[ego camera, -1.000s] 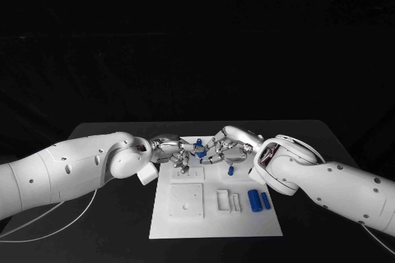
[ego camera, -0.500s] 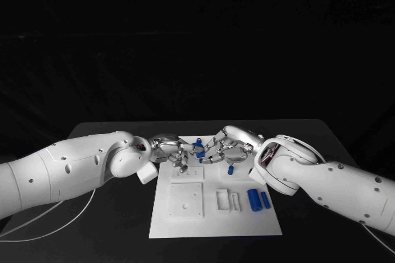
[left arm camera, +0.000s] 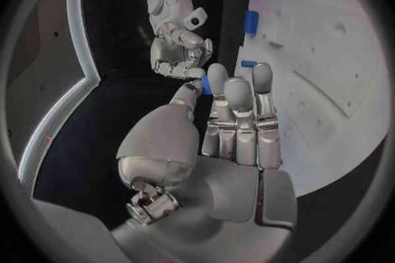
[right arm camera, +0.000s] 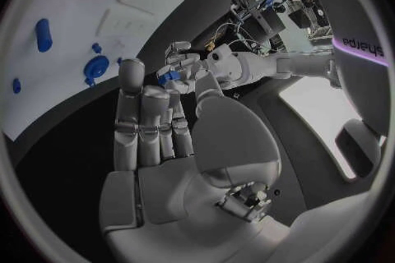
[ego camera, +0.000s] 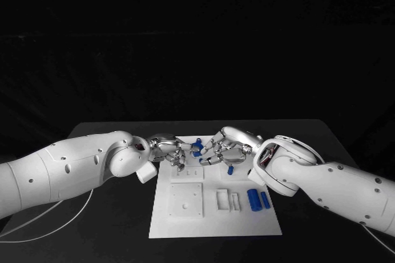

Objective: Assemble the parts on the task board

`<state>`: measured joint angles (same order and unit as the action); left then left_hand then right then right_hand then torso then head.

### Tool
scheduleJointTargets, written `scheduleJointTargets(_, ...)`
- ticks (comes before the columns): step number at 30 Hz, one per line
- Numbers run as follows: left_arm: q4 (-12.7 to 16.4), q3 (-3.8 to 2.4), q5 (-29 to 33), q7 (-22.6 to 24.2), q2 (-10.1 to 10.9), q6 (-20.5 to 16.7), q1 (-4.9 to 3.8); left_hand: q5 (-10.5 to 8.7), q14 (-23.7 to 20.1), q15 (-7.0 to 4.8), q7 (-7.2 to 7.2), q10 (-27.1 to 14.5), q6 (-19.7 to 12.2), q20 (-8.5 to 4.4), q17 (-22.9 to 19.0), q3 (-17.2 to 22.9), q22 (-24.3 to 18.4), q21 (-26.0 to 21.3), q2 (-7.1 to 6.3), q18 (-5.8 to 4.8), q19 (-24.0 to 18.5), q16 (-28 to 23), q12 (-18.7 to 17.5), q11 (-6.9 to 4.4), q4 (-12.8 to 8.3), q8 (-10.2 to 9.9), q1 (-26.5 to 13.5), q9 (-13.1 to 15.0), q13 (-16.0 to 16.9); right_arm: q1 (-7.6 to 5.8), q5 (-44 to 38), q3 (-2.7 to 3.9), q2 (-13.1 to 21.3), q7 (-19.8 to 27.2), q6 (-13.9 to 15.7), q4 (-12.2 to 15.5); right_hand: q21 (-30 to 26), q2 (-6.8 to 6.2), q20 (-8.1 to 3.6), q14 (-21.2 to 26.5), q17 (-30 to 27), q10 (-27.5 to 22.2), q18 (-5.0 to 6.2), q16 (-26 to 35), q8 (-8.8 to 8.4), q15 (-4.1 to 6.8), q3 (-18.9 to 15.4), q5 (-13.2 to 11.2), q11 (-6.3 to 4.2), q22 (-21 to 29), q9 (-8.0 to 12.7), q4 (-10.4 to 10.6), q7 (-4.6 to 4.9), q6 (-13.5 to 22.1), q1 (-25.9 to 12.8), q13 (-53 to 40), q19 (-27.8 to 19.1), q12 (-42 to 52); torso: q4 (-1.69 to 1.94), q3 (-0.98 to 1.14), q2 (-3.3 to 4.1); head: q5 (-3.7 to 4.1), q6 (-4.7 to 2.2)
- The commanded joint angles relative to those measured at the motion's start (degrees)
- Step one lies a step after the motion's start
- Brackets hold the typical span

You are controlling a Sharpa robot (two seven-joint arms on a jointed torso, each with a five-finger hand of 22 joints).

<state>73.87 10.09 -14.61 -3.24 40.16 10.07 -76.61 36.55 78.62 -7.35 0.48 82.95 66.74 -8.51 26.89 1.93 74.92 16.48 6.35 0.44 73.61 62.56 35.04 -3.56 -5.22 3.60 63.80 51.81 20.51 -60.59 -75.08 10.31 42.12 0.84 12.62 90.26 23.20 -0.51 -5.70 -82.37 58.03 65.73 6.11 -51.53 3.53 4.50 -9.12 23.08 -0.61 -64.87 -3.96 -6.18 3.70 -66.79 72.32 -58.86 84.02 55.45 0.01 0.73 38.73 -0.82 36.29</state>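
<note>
The silver left hand (ego camera: 169, 150) pinches a small blue plastic part (left arm camera: 206, 85) between thumb and fingertips, above the far end of the white rectangular task board (ego camera: 216, 224). The part lies between the two hands. The silver right hand (ego camera: 226, 149), fingers extended and holding nothing, faces it closely from the opposite side.

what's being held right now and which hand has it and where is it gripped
The left hand pinches a small blue part by its end, at the fingertips. The right hand looks to hold nothing.
</note>
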Motion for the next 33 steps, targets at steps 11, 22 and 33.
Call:
scheduleJointTargets(11, 0.3, -0.05, 0.1, 0.1, -0.2, 0.3, -0.04, 0.44, 0.1, -0.29, -0.37, 3.5, 0.5, -0.14, 0.0, 8.6, 1.1, -0.1, -0.01, -0.4, 0.1, 0.0, 0.2, -1.29, -8.2, 0.2, 0.6, 0.3, -0.2, 0.03, -2.0, -0.66, -0.1, -1.2, 2.1, -0.6, -0.3, 0.26, -0.03, -0.2, 0.0, 0.2, 0.41, 0.0, 0.07, 0.17, -0.1, -0.1, -0.27, 0.1, 0.1, -0.3, 0.38, 0.0, -0.3, 0.1, 2.3, 0.2, 0.1, -0.03, 0.0, -0.01, -0.08)
scheduleJointTargets(22, 0.4, -0.05, 0.0, 0.0, 0.0, 1.5, -0.04, 0.46, 0.1, -0.29, -0.36, 3.5, 0.5, -0.15, 0.0, 8.6, 1.1, -0.1, -0.03, -0.38, 0.1, 0.0, 0.2, -1.29, -8.3, 0.2, 0.7, 0.3, -0.2, 0.04, -2.4, -0.72, 0.3, -3.0, 6.7, -0.9, 0.1, 0.25, -0.03, -0.5, 0.1, 0.5, 0.5, 0.0, 0.06, 0.2, 2.7, -1.4, -0.31, 0.3, 0.1, -1.3, 0.4, 0.0, -0.1, 0.1, 2.3, 0.3, -0.01, 0.03, 0.02, -0.22, -0.06)
scheduleJointTargets(33, 0.9, -0.05, -0.1, 0.1, -0.1, 2.6, -0.03, 0.39, 0.1, -0.28, -0.34, 3.5, 0.5, -0.14, 0.0, 8.6, 1.1, 0.0, -0.01, -0.38, 0.1, 0.0, 0.3, -1.27, -8.3, 0.2, 0.7, 0.3, -0.3, 0.04, -3.0, -0.72, -0.9, -5.2, 7.1, -1.7, 0.0, -0.84, 0.12, -0.4, 0.1, 0.2, 0.66, 0.1, 0.06, 0.03, 3.5, -2.1, -0.07, 0.8, 0.1, -0.2, 0.75, 1.2, -1.0, 0.5, 2.3, -0.1, -0.02, -0.01, 0.0, -0.19, -0.02)
